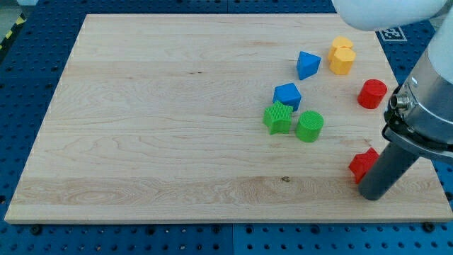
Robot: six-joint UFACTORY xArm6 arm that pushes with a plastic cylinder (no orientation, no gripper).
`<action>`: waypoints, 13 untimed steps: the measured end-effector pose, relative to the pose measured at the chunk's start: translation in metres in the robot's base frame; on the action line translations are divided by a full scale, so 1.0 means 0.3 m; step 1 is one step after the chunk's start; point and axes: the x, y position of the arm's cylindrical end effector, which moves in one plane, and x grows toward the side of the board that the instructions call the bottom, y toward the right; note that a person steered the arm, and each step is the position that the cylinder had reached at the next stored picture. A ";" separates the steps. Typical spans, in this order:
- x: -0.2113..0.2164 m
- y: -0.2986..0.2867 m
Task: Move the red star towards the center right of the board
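The arm carries no gripper, so there is nothing to open or close; it ends in a dark rod, and my tip [371,194] rests on the wooden worktop [163,120] near the view's bottom right corner. Just to the view's left of the rod, touching it or very nearly so, lies the red star [363,165], partly covered by the rod so that only its left and upper points show. It sits close to the worktop's right edge, in the lower part of that side. Up the right side from it, well apart, stands the red cylinder [371,93]. Further toward the view's top, and a little left, is the yellow hexagonal block [341,61], with what looks like a second yellow block [342,44] tucked directly behind it; the two touch, and the shape of the rear one cannot be made out. Left of the yellow pair sits the blue triangular block [307,64]. Below that, nearer the middle of the worktop, three blocks huddle together: the blue block [287,95] of irregular many-sided shape at the top, the green star [277,118] just under it and touching or almost touching it, and the green cylinder [309,126] just to the right of the green star. The large pale body of the arm [432,85] fills the view's upper right corner.
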 end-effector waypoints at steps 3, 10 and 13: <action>-0.066 0.009; -0.304 0.101; -0.409 0.093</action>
